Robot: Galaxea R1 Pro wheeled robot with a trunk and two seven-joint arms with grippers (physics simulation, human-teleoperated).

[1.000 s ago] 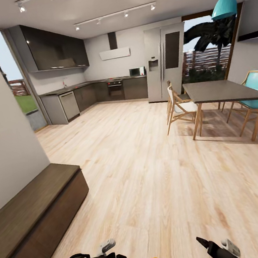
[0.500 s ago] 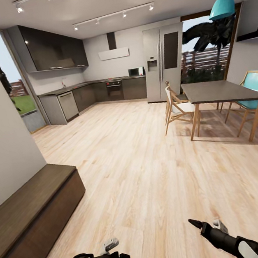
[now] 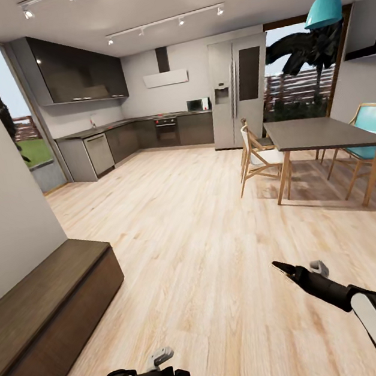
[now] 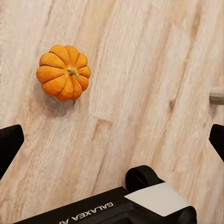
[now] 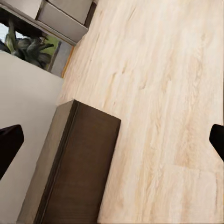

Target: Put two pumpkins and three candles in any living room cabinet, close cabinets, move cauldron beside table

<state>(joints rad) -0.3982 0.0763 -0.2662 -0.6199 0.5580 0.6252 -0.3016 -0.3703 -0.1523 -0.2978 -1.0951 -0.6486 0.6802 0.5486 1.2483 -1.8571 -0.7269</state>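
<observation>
Right gripper (image 3: 283, 269) has risen and extended forward since the earlier frame; both grippers' fingers are spread, empty. Pumpkin (image 4: 63, 72) lies on the floor (image 3: 207, 233), between the arms. Judged light, rigid, ribbed; grasp across its sides.

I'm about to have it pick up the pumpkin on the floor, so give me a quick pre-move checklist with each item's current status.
1. Pumpkin located: ok, it sits upright on the wood floor, stem up.
2. Left gripper free: ok, its fingers are spread wide apart with nothing between them.
3. Left gripper lined up on the pumpkin: not ok, the pumpkin lies off to one side of the fingers in the left wrist view.
4. Right gripper free: ok, raised over bare floor, open and empty.
5. Cabinet ready to receive: not ok, no drawer is open.
6. Candles and second pumpkin located: cannot tell.
</observation>
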